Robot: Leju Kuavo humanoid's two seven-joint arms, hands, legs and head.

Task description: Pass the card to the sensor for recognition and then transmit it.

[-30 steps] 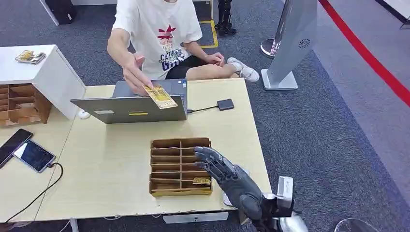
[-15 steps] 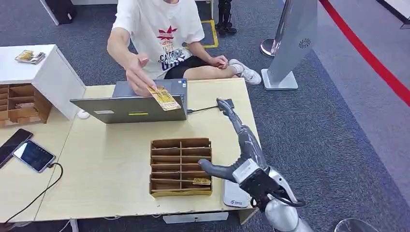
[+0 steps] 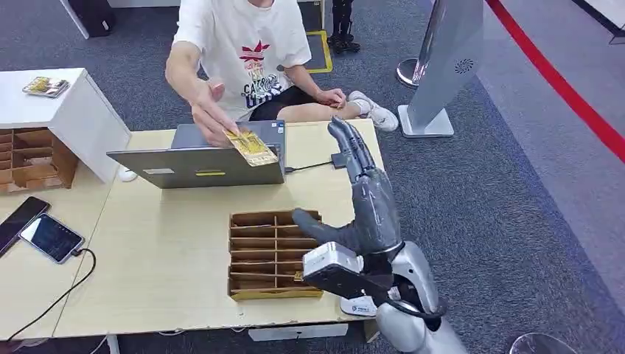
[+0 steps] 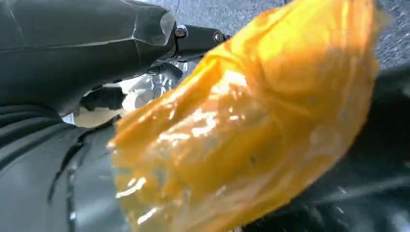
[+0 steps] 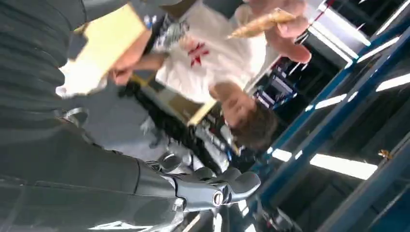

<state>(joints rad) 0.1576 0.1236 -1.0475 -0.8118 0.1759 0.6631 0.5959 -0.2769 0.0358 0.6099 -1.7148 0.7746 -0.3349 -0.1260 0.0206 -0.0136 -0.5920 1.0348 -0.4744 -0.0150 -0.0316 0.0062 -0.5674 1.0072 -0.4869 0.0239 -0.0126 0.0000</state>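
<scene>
The right hand (image 3: 366,193) is raised with fingers apart, empty; the person's card (image 3: 250,147) at ten o'clock should be approached slowly, palm facing it.

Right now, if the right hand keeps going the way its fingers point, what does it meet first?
Probably nothing on the table. The right hand is raised, open, fingers aimed away over the far edge, past the black sensor; beyond lies the person's leg. Depth is unclear.

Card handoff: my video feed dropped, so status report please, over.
Right hand raised, fingers spread, holding nothing. Left hand grips something orange. Card in person's hand above laptop. Path between looks clear.
</scene>
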